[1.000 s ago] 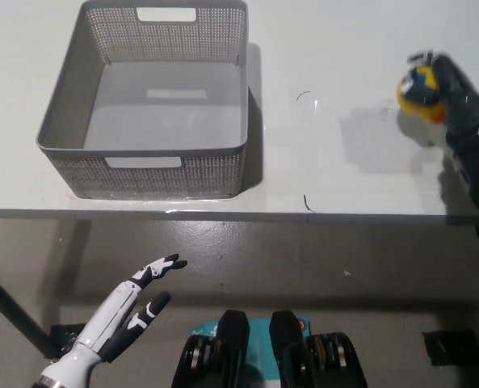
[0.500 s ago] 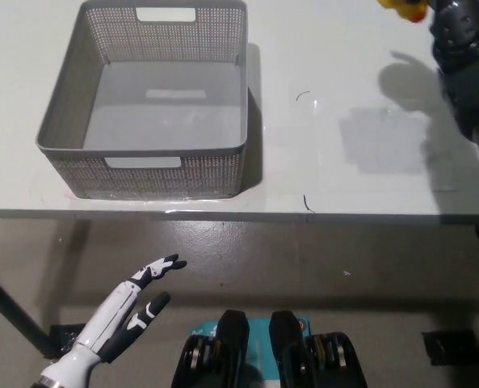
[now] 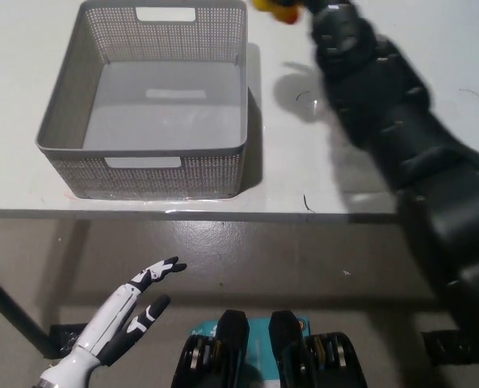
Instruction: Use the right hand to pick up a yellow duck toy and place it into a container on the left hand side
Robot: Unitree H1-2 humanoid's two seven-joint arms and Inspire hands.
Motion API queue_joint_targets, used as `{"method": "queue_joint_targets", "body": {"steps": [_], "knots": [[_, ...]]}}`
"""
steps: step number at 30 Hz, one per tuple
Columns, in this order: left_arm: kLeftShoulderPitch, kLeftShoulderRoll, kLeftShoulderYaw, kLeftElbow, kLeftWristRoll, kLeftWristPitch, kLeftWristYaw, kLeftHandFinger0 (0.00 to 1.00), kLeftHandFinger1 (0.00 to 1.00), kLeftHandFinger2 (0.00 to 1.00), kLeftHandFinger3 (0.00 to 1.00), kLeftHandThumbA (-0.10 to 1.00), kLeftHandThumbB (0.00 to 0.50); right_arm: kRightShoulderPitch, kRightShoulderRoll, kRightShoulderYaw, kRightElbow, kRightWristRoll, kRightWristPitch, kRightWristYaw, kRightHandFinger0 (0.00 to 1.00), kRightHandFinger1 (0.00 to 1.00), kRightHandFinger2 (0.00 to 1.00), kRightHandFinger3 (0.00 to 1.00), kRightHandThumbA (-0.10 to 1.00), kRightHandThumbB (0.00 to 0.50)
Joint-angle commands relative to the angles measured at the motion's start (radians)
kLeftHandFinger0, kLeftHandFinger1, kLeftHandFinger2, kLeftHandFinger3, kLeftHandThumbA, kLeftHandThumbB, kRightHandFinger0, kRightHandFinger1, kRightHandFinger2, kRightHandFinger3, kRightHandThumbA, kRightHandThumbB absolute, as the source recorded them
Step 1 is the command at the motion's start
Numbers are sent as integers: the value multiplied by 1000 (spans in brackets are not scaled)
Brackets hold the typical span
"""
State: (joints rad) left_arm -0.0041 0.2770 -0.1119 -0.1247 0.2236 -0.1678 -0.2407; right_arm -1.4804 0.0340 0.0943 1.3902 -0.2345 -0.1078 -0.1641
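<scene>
You have the yellow duck (image 3: 276,9) at the picture's top edge, only partly in view, just beyond the basket's far right corner and raised off the table. Your right hand (image 3: 329,18) sits against it there; the top edge cuts off the fingers, but they are clasped on the toy. The grey basket (image 3: 61,109) stands on the white table (image 3: 304,170). Your left hand (image 3: 138,303) rests below the basket's near edge, past the table, fingers spread and holding nothing.
</scene>
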Motion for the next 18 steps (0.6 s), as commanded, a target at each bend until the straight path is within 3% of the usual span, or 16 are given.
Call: {"method": "queue_joint_targets", "body": {"steps": [1,4,8,14,15,16,17,18], "knots": [[-8,17,-2,-24,6,6,-2,1000,1000,1000,1000,1000,170,-100,67,-10,-17,30,-32,-45,0,402,756,713,-100,178],[-7,25,-7,-38,16,17,-9,1000,1000,1000,1000,1000,152,-98,110,-5,-9,29,-42,-50,0,425,798,768,-100,166],[-7,28,-10,-52,16,34,-16,1000,1000,1000,1000,1000,141,-83,162,-3,1,30,-42,-48,0,374,767,692,-100,157],[8,32,-19,-58,21,34,-25,1000,1000,1000,1000,1000,160,-28,195,40,14,-8,-31,-82,31,422,797,756,-100,192],[8,32,-17,-59,15,34,-26,1000,1000,1000,1000,1000,161,-23,198,58,17,-25,-10,-97,310,636,924,1000,96,193],[6,33,-17,-58,15,35,-28,1000,1000,1000,1000,1000,161,-21,194,71,16,-31,-5,-85,481,774,982,1000,293,231],[4,33,-17,-55,11,35,-30,1000,1000,1000,1000,1000,162,-19,187,80,17,-28,2,-37,758,1000,1000,1000,511,287],[4,33,-16,-54,9,36,-31,1000,1000,1000,1000,1000,168,-17,181,92,18,-31,9,-4,1000,1000,1000,1000,673,326]]}}
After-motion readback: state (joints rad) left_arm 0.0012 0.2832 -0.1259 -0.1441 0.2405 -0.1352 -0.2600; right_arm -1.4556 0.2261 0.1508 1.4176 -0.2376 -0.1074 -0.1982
